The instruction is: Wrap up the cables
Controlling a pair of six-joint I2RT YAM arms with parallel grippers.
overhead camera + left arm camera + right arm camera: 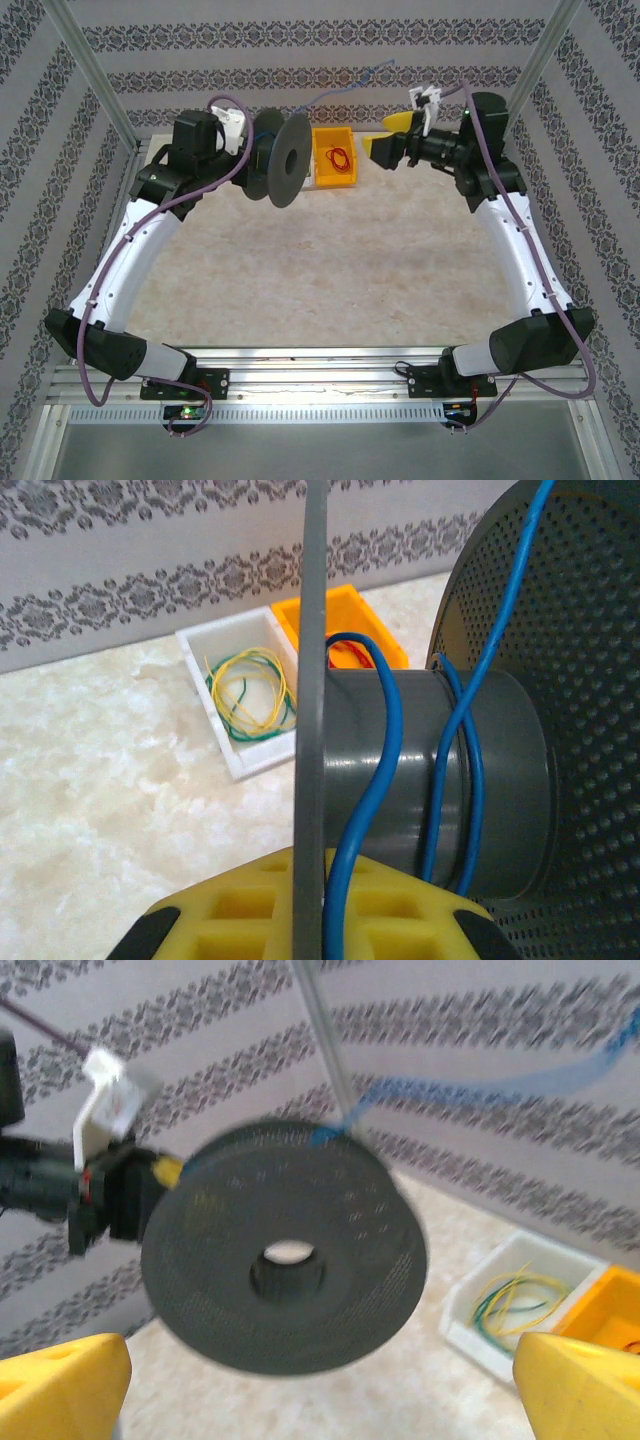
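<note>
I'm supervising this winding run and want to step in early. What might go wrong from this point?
1. The right gripper stands open and the blue cable arcs free above it, so nothing keeps tension. The loose, crossing turns on the hub of the spool may slacken or slide off.
2. The left gripper holds the spool by one flange's edge, so it might tilt if the cable is tugged.

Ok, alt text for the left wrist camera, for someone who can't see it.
A dark grey spool, seen edge-on, is gripped by its near flange in the left claw, with a thin blue cable looped loosely around its hub and running up out of frame. Behind it sit a white bin of yellow and green wires and an orange bin.
</note>
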